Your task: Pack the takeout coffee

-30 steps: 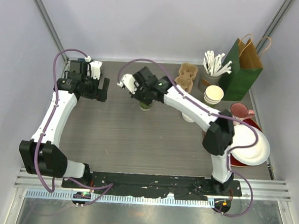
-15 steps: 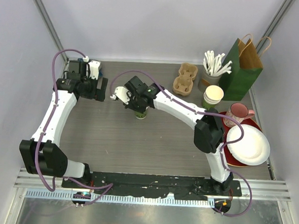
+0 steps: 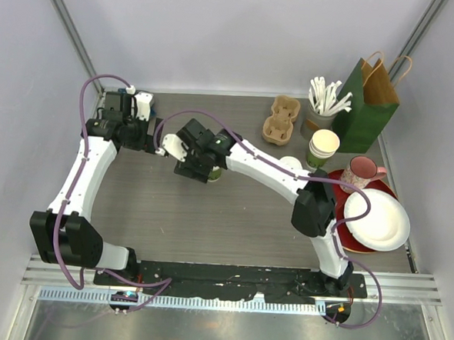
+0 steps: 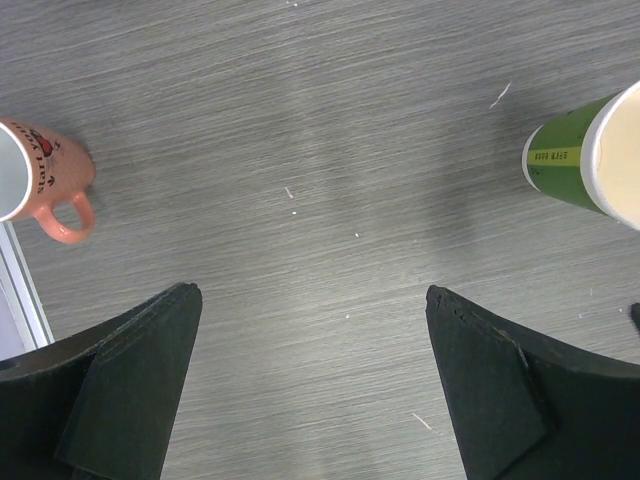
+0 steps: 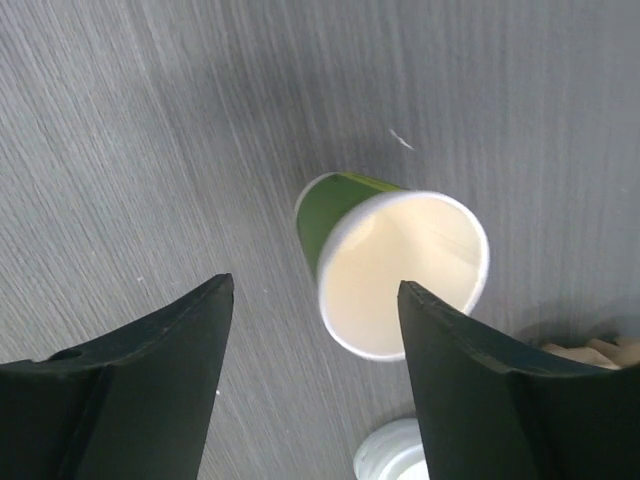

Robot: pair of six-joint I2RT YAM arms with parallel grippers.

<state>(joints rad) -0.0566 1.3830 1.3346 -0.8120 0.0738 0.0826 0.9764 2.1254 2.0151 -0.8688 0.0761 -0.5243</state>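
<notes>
Noting the surface first: the counter (image 3: 170, 213) is a matte grey-brown wood-grain sheet, with a few pale flecks showing in the wrist views, and plain pale walls (image 3: 219, 38) close it in at the back and both sides. One green paper cup (image 5: 345, 205) stands upright and lidless on bare counter left of centre, its cream inside visible. The right gripper (image 5: 315, 283) hangs over it with fingers spread and not clamped on it; from overhead the cup shows only partly beside that gripper. A white lid (image 3: 289, 163) lies flat on the counter, apart from the cup on its right. The left gripper (image 4: 312, 292) sits over bare wood near the back left (fingers fully apart, nothing between them). At back right: a cardboard cup carrier (image 3: 281, 119), a pot of white utensils (image 3: 324, 99), a green paper bag (image 3: 368, 101) and a stack of lidless cups (image 3: 324, 145). A pink mug (image 3: 362, 170) stands just behind a white plate (image 3: 378, 222) on a red plate (image 3: 357, 241).
</notes>
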